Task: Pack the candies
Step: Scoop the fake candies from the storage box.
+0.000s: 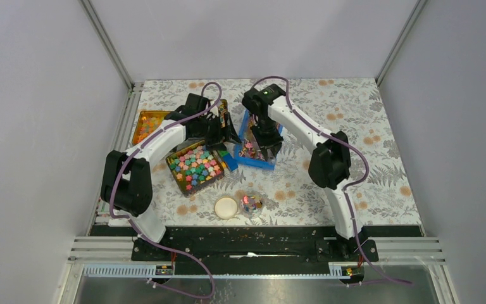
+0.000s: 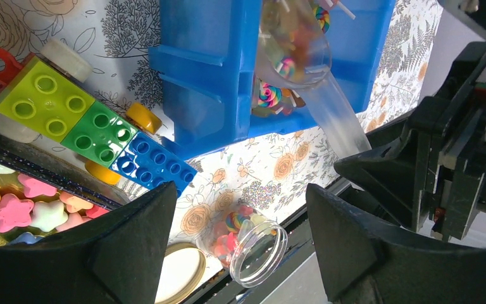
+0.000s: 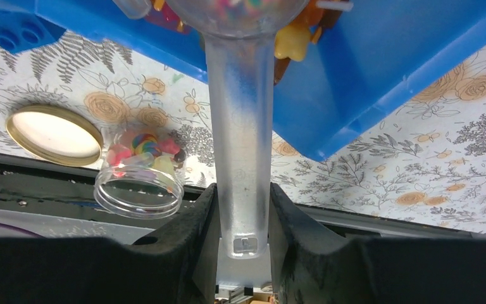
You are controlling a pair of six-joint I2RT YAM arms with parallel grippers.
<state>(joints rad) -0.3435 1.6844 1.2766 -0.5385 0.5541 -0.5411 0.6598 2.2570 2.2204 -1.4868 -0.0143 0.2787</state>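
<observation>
The candies (image 2: 267,95) are small mixed-colour sweets lying in a blue bin (image 1: 266,163). My right gripper (image 3: 243,215) is shut on the handle of a clear plastic scoop (image 3: 240,126). The scoop's bowl (image 2: 294,38) is above the bin with candies in it. My left gripper (image 2: 239,197) is open and empty, hovering just left of the bin (image 2: 209,69). A clear round jar (image 1: 251,203) with some candies in it stands open near the table's front edge. It also shows in the left wrist view (image 2: 253,237) and the right wrist view (image 3: 140,171).
The jar's gold-rimmed lid (image 1: 226,207) lies just left of the jar. A tray of pastel flower-shaped blocks (image 1: 196,166) sits left of the bin. Duplo bricks (image 2: 95,120) lie between them. An orange tray (image 1: 149,123) stands at the far left.
</observation>
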